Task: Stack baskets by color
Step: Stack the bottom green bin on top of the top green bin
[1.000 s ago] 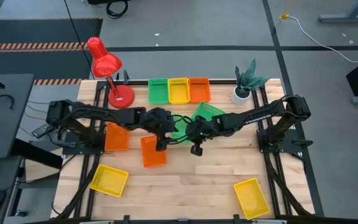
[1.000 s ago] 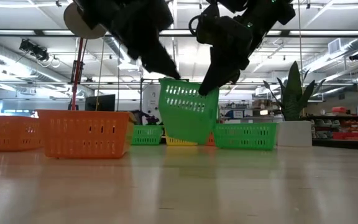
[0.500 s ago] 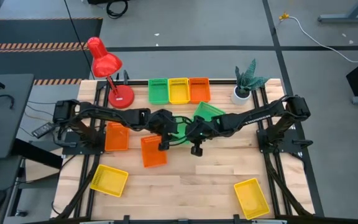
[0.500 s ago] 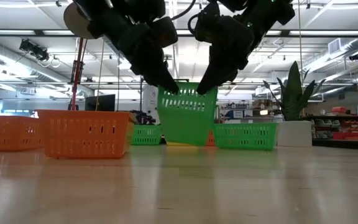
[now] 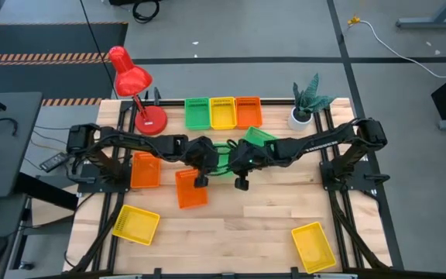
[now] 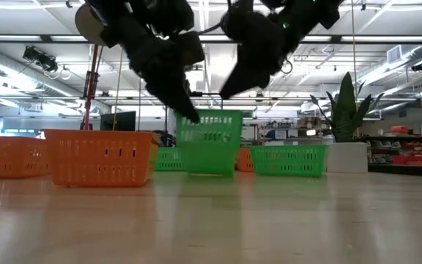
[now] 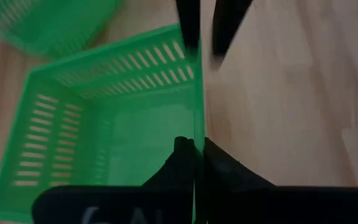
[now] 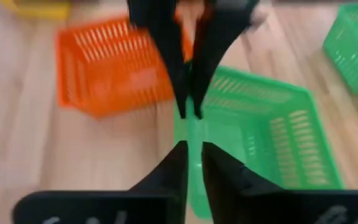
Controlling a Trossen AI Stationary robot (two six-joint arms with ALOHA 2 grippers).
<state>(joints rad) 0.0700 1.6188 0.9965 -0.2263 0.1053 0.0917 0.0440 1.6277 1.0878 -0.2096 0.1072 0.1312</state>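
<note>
Mid-handover: the small green slotted plastic basket (image 6: pixel 209 143), well to the left of the white plant pot (image 5: pixel 301 117), is clamped at its rim by the left gripper (image 7: pixel 197 149); the right gripper (image 6: pixel 226 92) looks barely parted and should clear before stacking

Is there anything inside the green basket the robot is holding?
No. The left wrist view shows the green basket empty, just its slotted walls and floor. The left tool pinches its rim and covers a little of one wall there.
</note>
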